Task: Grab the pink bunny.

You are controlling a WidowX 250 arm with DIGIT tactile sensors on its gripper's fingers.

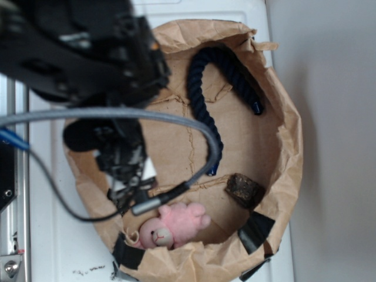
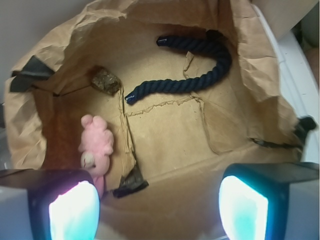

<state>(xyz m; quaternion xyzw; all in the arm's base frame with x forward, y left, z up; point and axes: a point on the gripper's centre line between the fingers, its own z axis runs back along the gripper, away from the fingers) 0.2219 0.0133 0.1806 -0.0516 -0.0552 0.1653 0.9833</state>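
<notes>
A shallow tub of crumpled brown paper [image 1: 291,158], patched along its rim with black tape, takes up most of the exterior view and serves as the landmark for everything else; it sits on a white surface [image 1: 53,247]. Over the tub's left side hangs the black robot arm [image 1: 76,47], with a grey cable [image 1: 194,126] looping from it across the tub floor. The gripper [image 2: 159,202] shows best in the wrist view, where its two fingers [image 2: 72,210] stand wide apart at the bottom corners of the picture, their pads lit pale, and nothing lies between them; they are above the tub floor and touch no object. A dark blue rope [image 1: 205,88] is the largest thing inside the tub, bent in a hook shape along the far part of the floor, one end near the right wall and the other reaching toward the tub's middle. The pink bunny [image 1: 176,223] lies on its side on the tub floor against the near wall, its paler head toward the tub's left, just beside a strip of black tape; in the wrist view the pink bunny [image 2: 97,145] lies just above the left finger, partly hidden by it. A dark brown rough chunk [image 1: 244,189] rests on the floor near the tub's right wall, apart from the bunny and just beside the rope's free end.
</notes>
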